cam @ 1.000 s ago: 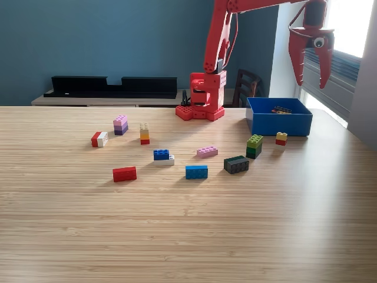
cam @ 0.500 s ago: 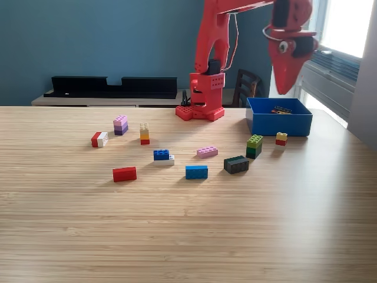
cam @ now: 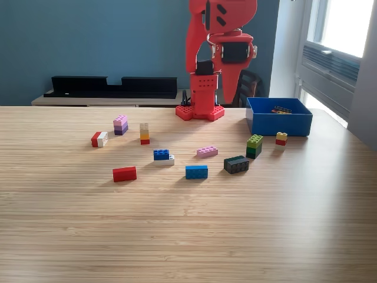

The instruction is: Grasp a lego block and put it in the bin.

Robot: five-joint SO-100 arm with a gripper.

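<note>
Your claw (cam: 228, 82) hangs high over the arm's base, pointing down; I cannot tell whether it is clenched or released. The bin (cam: 278, 123) sits at three o'clock from the base, some blocks inside, so loose blocks on the desk (cam: 188, 236) await you.

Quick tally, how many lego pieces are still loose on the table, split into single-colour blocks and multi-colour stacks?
Single-colour blocks: 3 (red, blue, pink)
Multi-colour stacks: 7 (red-white, pink-purple, tan-yellow-red, blue-white, green, yellow-red, dark green-black)
Total: 10 on the table; more sit inside the bin.
</note>
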